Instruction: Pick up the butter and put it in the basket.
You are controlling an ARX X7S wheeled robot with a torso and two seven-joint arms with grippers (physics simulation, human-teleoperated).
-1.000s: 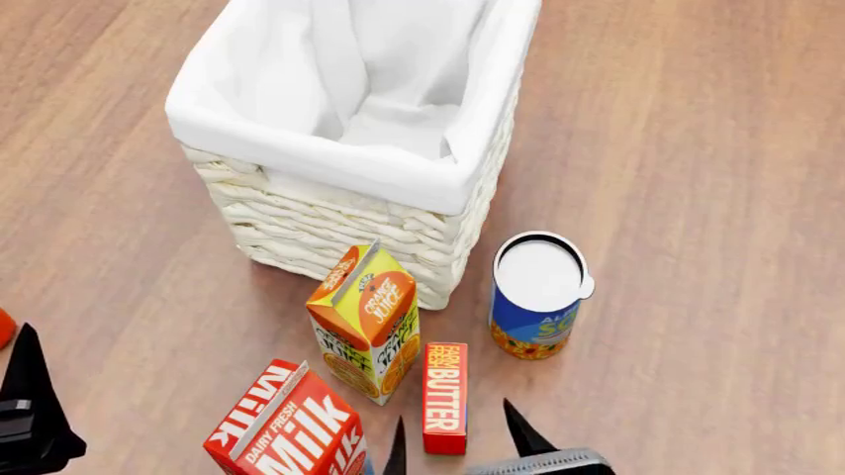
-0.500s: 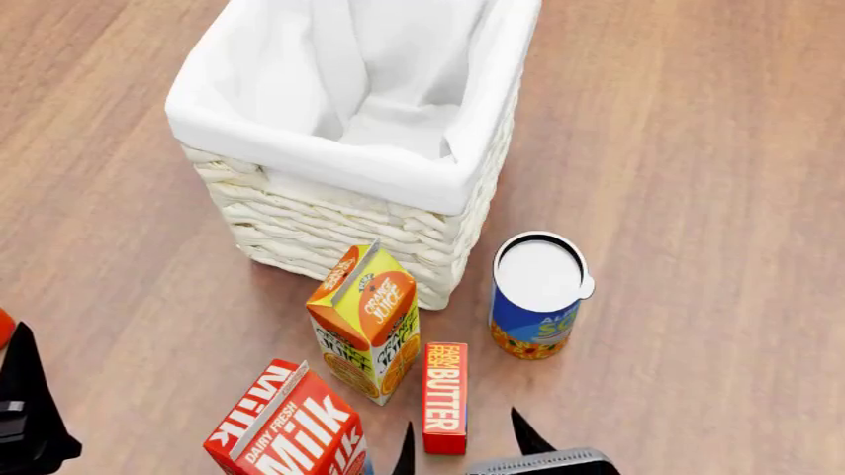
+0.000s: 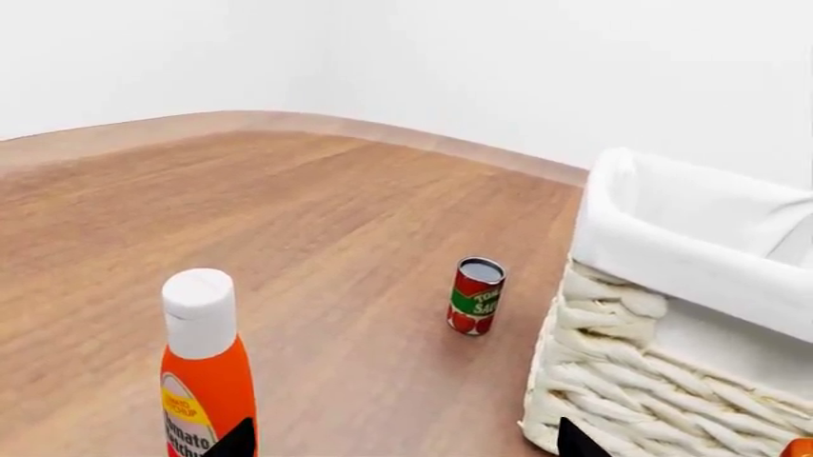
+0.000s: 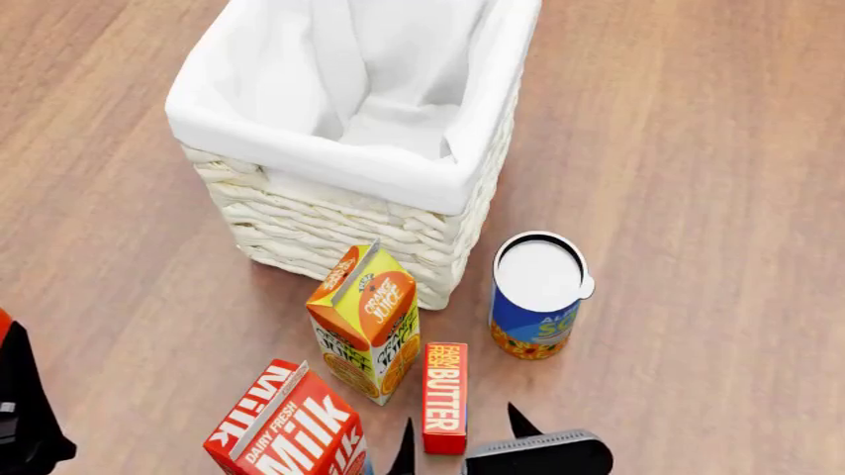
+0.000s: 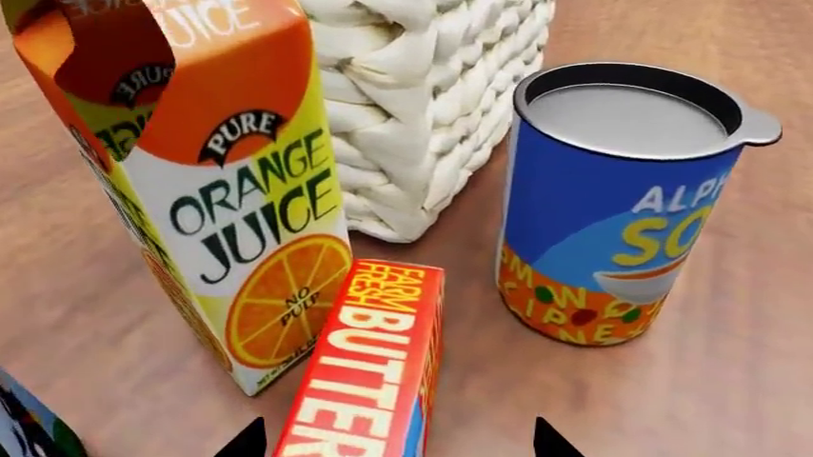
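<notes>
both tips of the right end effector (image 4: pixel 458 436), still apart, have advanced to straddle the butter (image 4: pixel 445 396); closing looks next.

The right gripper (image 4: pixel 460 433) sits low at the near edge of the head view, its two dark fingertips spread apart and pointing forward. The left arm (image 4: pixel 24 411) shows only as a dark shape at the near left corner; its gripper's (image 3: pixel 400 440) tips are spread wide.
</notes>
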